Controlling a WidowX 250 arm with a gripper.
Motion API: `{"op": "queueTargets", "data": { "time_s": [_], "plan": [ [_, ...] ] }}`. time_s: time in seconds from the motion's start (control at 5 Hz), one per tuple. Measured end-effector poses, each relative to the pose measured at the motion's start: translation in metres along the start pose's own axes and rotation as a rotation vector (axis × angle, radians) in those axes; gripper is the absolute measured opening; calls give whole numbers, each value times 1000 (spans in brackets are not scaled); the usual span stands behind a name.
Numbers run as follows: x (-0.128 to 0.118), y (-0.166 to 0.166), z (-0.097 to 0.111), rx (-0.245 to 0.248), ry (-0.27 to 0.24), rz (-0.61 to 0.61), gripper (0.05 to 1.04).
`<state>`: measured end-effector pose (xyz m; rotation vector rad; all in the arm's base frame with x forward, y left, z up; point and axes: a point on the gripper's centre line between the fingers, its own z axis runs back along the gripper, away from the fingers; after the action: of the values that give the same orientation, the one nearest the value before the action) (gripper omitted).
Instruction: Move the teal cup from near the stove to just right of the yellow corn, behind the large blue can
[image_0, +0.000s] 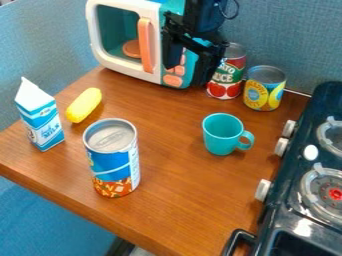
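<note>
The black two-finger gripper (186, 76) is at the upper middle of the view, before the control-panel side of a white and teal toy microwave (127, 73) with a salmon-orange door handle (145, 45). The fingers are spread wide, with part of the panel and its orange buttons (175, 77) visible between them. Contact with the microwave cannot be determined.

The microwave, nearest the gripper, stands at the rear of a brown wooden table (174, 192). An orange round plate (131, 49) is visible behind its window.

Close obstruction: a red, green and white tomato can (227, 77) stands upright just beside the gripper and is partly covered by it. Just right of that can is an upright yellow and blue metal can (264, 92).

Nearer the camera, a turquoise cup (222, 131) stands upright, its handle towards the stove. Front left of the cup is a tall blue, white and orange cylindrical can (111, 160), upright. A yellow oblong toy (84, 105) lies behind it, near a blue and white milk carton (41, 117), upright at the left. A dark toy stove (290, 200) with white knobs and round burners bounds the right side.
</note>
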<state>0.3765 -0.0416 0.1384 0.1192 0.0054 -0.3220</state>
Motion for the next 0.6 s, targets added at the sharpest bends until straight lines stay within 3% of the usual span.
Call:
{"op": "queueTargets", "data": {
  "time_s": [0.2, 0.6],
  "plan": [
    [-2, -2, -16, -12, 46, -4, 1001],
    [-1, -16, -29, -87, 34, -63, 1001]
  ]
}}
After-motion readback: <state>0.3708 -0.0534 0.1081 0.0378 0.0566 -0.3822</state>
